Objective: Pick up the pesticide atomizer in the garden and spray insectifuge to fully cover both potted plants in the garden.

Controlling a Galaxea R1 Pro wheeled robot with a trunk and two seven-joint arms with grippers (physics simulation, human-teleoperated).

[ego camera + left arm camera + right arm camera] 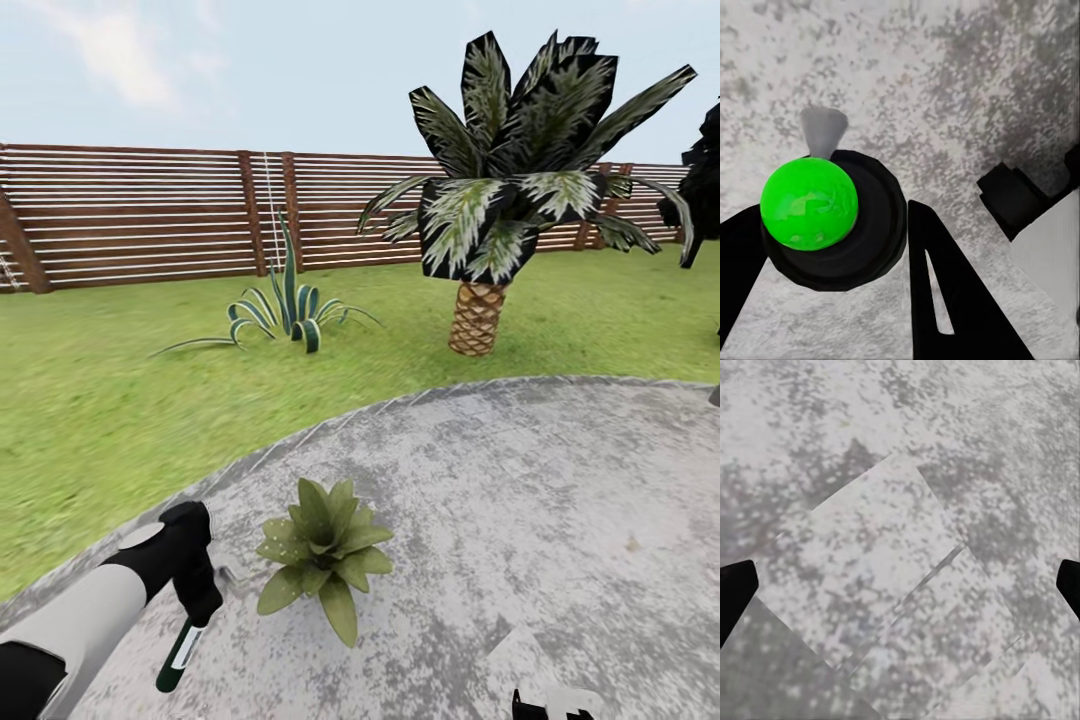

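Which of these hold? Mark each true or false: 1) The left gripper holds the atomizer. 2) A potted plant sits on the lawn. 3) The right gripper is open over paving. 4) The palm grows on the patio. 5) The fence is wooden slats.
1) True: the left gripper is shut on the green atomizer.
2) False: the potted plant sits on the grey patio, beside the left gripper.
3) True: the right gripper has its fingers wide apart above the paving.
4) False: the palm grows from the lawn, beyond the patio's edge.
5) True: the fence is brown horizontal slats.
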